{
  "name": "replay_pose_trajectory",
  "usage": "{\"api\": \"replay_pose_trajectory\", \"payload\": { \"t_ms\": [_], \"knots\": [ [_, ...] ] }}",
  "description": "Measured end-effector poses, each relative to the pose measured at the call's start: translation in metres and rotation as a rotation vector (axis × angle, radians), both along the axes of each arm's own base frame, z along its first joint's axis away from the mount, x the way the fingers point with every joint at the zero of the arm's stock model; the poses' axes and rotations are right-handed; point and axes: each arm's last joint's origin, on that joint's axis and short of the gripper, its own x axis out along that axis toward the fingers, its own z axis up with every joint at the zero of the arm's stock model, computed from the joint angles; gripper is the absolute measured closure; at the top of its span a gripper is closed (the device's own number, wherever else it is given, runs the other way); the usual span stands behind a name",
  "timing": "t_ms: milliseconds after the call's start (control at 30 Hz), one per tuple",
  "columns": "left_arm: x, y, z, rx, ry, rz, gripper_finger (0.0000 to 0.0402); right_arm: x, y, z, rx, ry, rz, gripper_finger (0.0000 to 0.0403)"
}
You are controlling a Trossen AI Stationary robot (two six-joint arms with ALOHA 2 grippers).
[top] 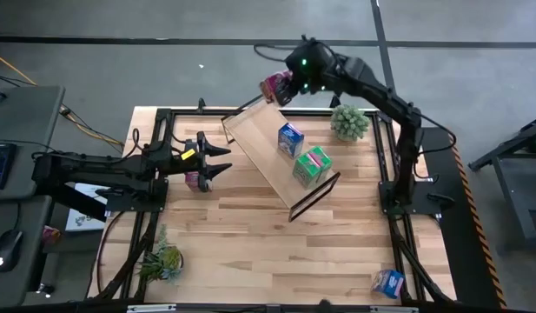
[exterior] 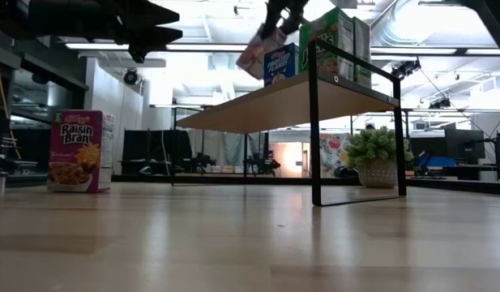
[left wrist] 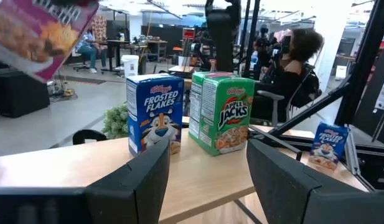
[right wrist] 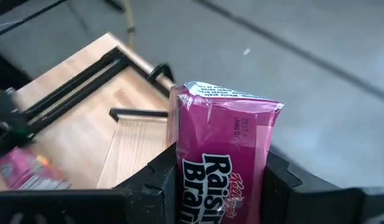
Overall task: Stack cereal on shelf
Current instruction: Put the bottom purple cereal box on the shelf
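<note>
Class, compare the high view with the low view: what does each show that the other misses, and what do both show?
Only the high view: a blue box at the table's near right corner, and a second plant near left.
Only the low view: the printed Raisin Bran front and the room behind.
Both: the shelf, Frosted Flakes box, green box, and right gripper holding a pink box.

Magenta Raisin Bran box [right wrist: 224,155], blue Frosted Flakes box [left wrist: 153,112], green Apple Jacks box [left wrist: 221,111].

Left gripper [top: 222,162]: left of centre, fingers spread, empty.
Right gripper [top: 283,88]: top centre, clamped on magenta carton [right wrist: 224,155].
</note>
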Motion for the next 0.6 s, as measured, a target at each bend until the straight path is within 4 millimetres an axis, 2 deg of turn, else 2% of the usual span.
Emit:
{"api": "replay_pose_trajectory", "payload": {
  "t_ms": [67,133,367,600],
  "knots": [
    [0.000,0.000,0.001,0.020,-0.007,0.002,0.0197,-0.001,-0.012,-0.007,0.043,0.016,0.023,0.0269],
    [0.000,0.001,0.003,0.054,-0.022,0.008,0.0197,0.003,-0.016,-0.016,0.066,0.048,0.050,0.0269],
    [-0.001,0.000,0.006,0.127,-0.043,0.015,0.0197,0.027,-0.004,-0.037,0.080,0.123,0.183,0.0269],
    [-0.001,0.000,0.006,0.204,-0.033,0.021,0.0197,0.026,-0.003,-0.050,0.115,0.233,0.197,0.0269]
  ]
}}
